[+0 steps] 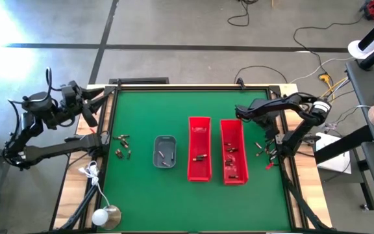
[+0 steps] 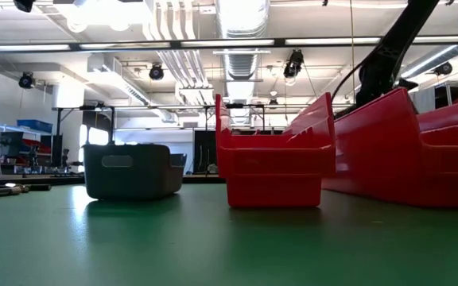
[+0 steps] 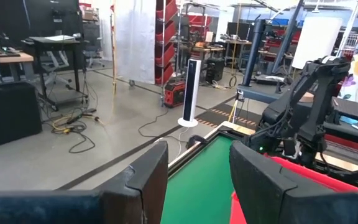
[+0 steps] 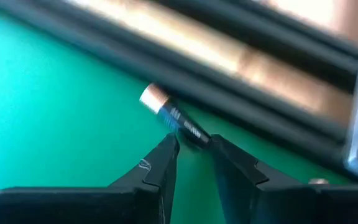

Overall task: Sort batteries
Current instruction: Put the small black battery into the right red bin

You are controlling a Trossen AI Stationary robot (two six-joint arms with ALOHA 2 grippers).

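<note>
1. Green felt covers the tabletop (image 1: 141, 188), framed by a black rim and a wooden edge.
2. Right end effector (image 4: 193, 148) is down at the right edge of the tabletop, beside the black rim; its fingers (image 4: 161, 163) are still part open around the dark end of a battery (image 4: 174, 117), whose copper-coloured end sticks out past the tips.
3. A few more batteries (image 1: 263, 148) lie loose on the felt near that end effector, right of the bins.
4. Left end effector (image 3: 197, 177) hangs released, jaws well apart, above the far left corner of the tabletop, holding nothing.
5. Two long red bins (image 1: 199, 156) stand side by side right of centre; each holds some small batteries.
6. A grey tray (image 1: 165, 150) sits just left of the bins, with a couple of small pieces inside.
7. Another cluster of batteries (image 1: 123, 145) is scattered on the felt left of the tray, close to the left arm's base.
8. In the low view the tray and the bins stand level on the felt, the tray apart from the nearer bin.
</note>
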